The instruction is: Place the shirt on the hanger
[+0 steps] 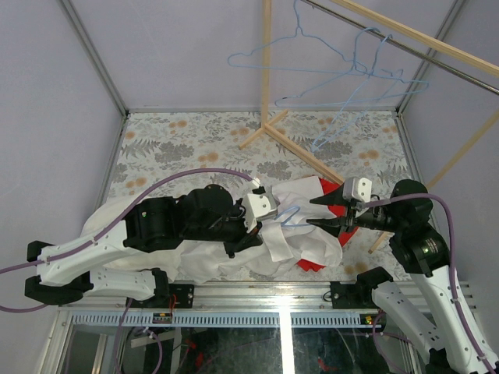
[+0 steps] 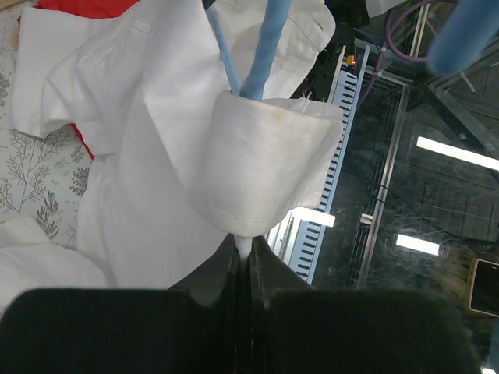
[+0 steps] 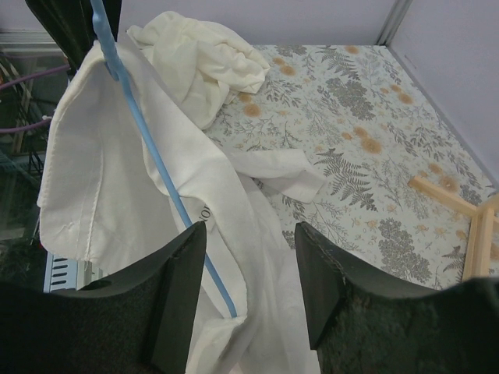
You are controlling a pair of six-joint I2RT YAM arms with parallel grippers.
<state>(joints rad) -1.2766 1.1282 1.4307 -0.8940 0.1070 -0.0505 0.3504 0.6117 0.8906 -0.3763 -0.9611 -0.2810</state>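
Observation:
The white shirt (image 1: 306, 212) lies bunched at the table's near edge, between both arms. My left gripper (image 1: 263, 209) is shut on a fold of its collar (image 2: 269, 167), held up off the table. A thin blue hanger (image 2: 263, 47) runs into that fold; it also shows in the right wrist view (image 3: 156, 167) crossing the shirt (image 3: 109, 187) beside the neck tag (image 3: 204, 212). My right gripper (image 3: 249, 265) is open and empty just above the shirt, its jaws on either side of a fabric edge and the hanger wire. It also shows in the top view (image 1: 323, 212).
A red cloth (image 1: 331, 187) lies under the shirt. A creamier off-white garment (image 3: 203, 54) lies to the left under my left arm. A wooden rack (image 1: 269, 128) stands at the back, with more blue hangers (image 1: 343, 74) on its rail. The table edge is close in front.

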